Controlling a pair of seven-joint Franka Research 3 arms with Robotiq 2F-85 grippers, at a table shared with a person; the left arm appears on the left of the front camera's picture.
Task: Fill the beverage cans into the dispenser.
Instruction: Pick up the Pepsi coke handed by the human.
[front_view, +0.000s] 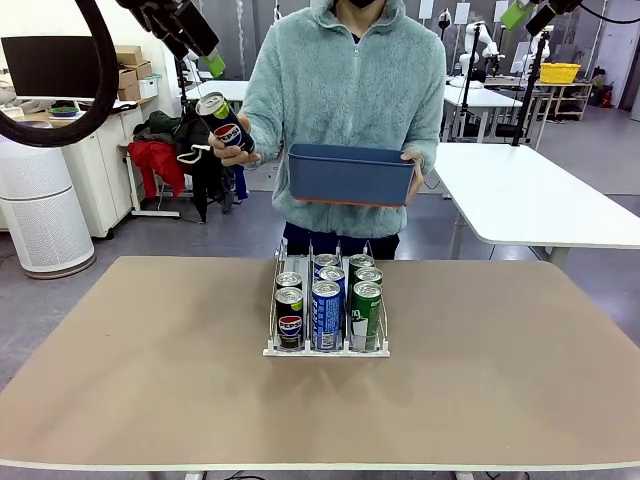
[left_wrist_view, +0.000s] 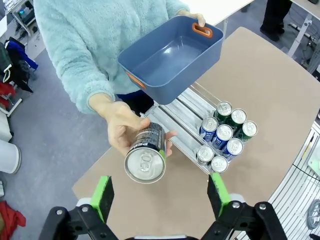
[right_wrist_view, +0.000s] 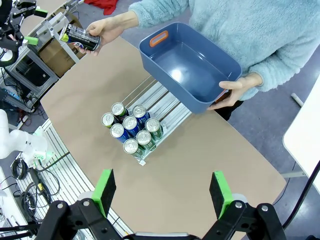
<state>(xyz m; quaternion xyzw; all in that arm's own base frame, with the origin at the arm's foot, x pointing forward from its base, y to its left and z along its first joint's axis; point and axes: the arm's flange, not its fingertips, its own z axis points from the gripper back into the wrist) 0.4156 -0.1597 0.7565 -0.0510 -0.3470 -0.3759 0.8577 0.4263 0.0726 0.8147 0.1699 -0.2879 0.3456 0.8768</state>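
person stands at the far side of the table, fuzzy pale green top.

one hand holds a black pepsi can up in the air, tilted, silver top leaning toward the robot's left arm. in the left wrist view that top faces the camera, with fingers wrapped under the can body.

the other hand grips a blue bin by its end, held level at waist height above the far edge of the table. orange handle slots at both ends. inside looks bare.

dispenser sits mid-table, three lanes. eight cans stand upright in it, pushed to the robot's end: two black in the left lane, three blue in the middle, three green in the right. the far part of each lane is bare rail.

left gripper is raised high over the table near the held can, jaws wide apart, nothing between the green pads.

right gripper is high on the other side, also spread wide and holding nothing, looking down on dispenser and bin.
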